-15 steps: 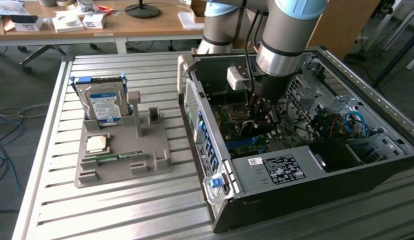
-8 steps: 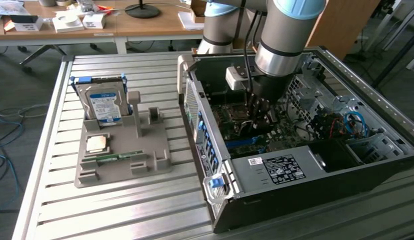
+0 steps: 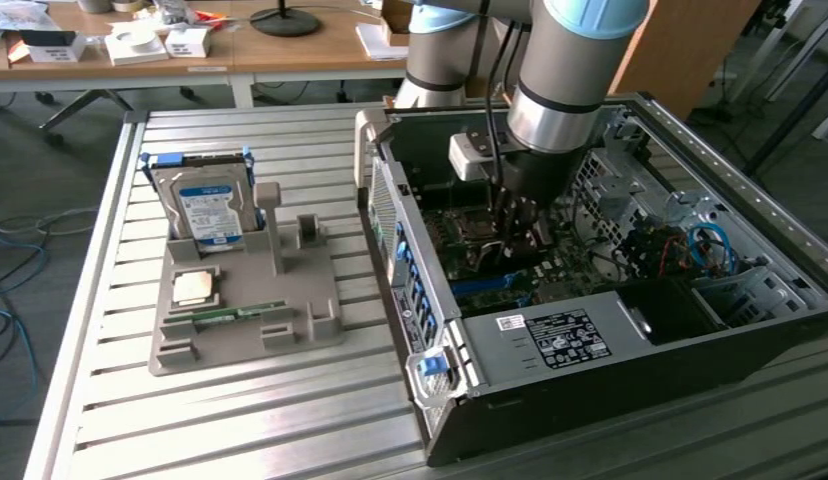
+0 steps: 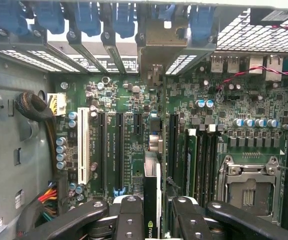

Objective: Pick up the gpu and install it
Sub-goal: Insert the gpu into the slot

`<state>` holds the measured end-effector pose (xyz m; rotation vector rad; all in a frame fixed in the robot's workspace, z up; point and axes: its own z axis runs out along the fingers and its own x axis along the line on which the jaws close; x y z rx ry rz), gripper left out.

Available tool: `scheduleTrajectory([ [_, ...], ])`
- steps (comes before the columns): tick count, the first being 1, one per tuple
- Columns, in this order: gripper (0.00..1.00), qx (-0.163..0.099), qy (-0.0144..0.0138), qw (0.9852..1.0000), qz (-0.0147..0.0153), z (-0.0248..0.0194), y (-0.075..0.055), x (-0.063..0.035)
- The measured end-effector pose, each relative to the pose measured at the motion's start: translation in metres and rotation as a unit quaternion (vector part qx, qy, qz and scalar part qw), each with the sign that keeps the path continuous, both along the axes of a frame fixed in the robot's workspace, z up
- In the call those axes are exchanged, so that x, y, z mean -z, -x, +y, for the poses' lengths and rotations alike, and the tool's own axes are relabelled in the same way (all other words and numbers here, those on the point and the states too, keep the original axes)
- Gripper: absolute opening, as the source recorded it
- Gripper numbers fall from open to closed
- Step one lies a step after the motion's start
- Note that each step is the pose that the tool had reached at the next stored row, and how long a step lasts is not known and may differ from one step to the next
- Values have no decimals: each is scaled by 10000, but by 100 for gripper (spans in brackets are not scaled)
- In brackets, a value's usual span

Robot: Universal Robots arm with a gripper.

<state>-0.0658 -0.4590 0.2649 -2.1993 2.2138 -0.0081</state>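
Observation:
The gpu [image 4: 152,192] stands edge-on between my fingers [image 4: 130,217], over the green motherboard [image 4: 119,100]. It runs in line with the black expansion slots, and its pale metal bracket [image 4: 156,42] sits at the rear slot openings of the case. Whether the card edge is seated in a slot is hidden. My gripper [image 4: 157,220] is shut on the card. In the exterior view my gripper [image 3: 509,228] reaches straight down into the open computer case [image 3: 628,340], just above the board.
On the slatted metal table [image 3: 254,420], at the exterior view's left, a grey holder [image 3: 247,330] carries a blue-labelled hard drive [image 3: 209,208], a CPU chip [image 3: 194,288] and a RAM stick [image 3: 235,316]. Case walls, drive cages and cables surround my gripper. A CPU socket [image 4: 249,192] lies beside the slots.

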Motion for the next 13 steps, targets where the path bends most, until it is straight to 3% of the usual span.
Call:
scheduleTrajectory([
  [13, 27, 0, 0, 10000, 0, 4, 9, 1],
])
